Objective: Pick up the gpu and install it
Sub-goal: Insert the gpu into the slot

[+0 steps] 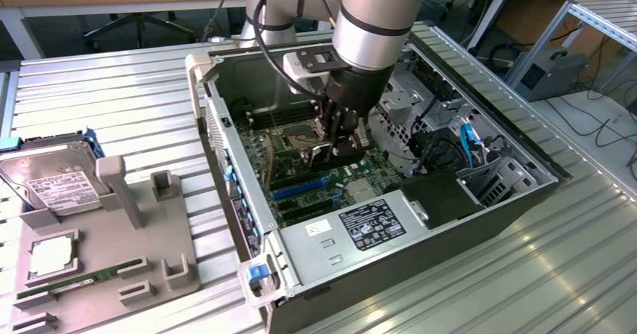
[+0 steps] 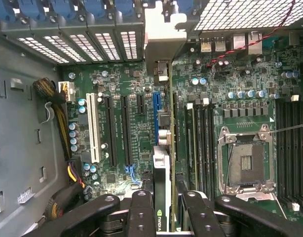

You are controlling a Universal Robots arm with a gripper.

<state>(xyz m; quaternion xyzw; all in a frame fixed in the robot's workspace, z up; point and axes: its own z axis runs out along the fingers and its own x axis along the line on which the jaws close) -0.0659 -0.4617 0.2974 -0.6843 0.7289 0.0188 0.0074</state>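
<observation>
Black fingers point(image 2: 140, 212) of the hand point(image 2: 164, 200) sit closest to the wrist camera, clenched on either face of the gpu point(image 2: 161, 173), which stands on edge inside the open computer case point(image 1: 329, 256). Its silver bracket point(image 2: 161, 39) points toward the case's slotted wall and its lower edge hangs over the motherboard point(image 2: 122, 89) just beside the long blue slot point(image 2: 155, 116); whether it touches the slot I cannot tell. At the exterior view's left, well apart from the case, a hard drive point(image 1: 50, 177) and a green memory stick point(image 1: 70, 282) rest in a grey holder point(image 1: 149, 237) on the ribbed metal counter point(image 1: 130, 88)
</observation>
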